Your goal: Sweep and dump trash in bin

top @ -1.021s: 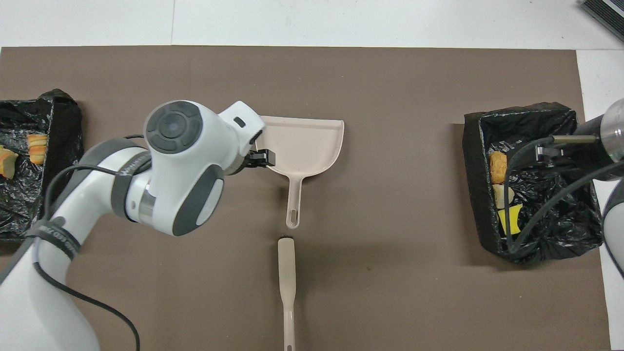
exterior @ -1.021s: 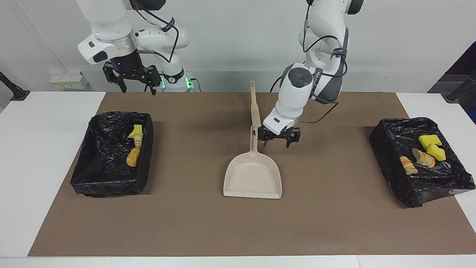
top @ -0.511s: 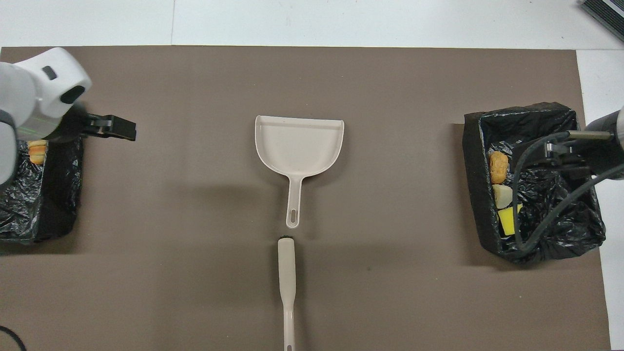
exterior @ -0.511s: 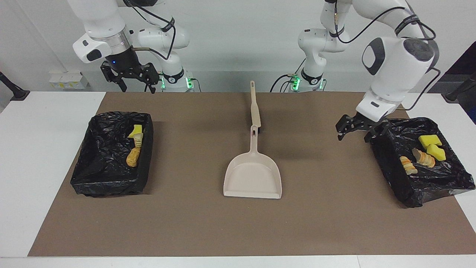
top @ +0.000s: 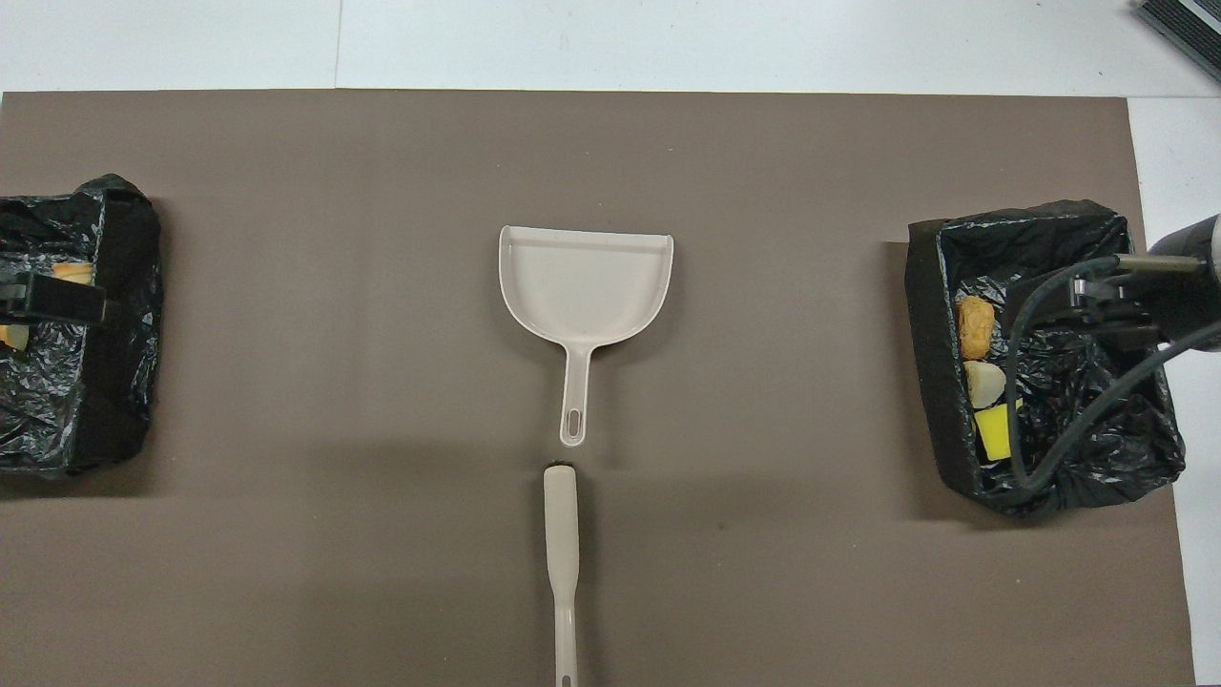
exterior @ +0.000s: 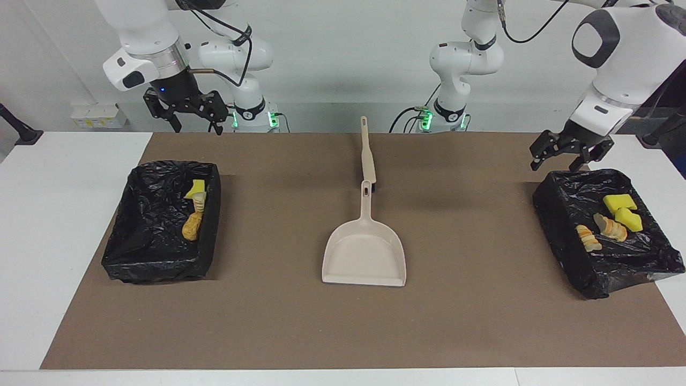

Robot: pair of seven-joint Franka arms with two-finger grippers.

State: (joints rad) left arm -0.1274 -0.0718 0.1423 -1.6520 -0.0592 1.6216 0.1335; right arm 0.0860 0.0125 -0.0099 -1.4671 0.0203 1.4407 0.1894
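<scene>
Scraps binned, both hands empty

Brown matting [exterior: 268, 321] covers the white tabletop [exterior: 64, 214], with the beige dustpan [exterior: 364, 252] at the centre of the frame and the brush [exterior: 367, 153] lying end to end with its handle, just above it in the facing view. All the trash sits in two bins lined with black bags: three scraps [exterior: 194, 209] in the bin at centre left [exterior: 161, 262], four scraps [exterior: 611, 220] in the bin at centre right [exterior: 568, 236]. None shows on the mat, so the job looks finished.

At upper right, the left hand [exterior: 560, 155] hangs over the upper edge of its bin, jaws wide and empty. At upper left, the right hand [exterior: 185, 110] waits above the mat's upper edge, also wide and empty.

The sponge chunks should be light and squashy, the bread-like pieces light and likely crumbly; either would be best pinched gently across its middle. The dustpan looks stiff and light, best taken by its handle.
</scene>
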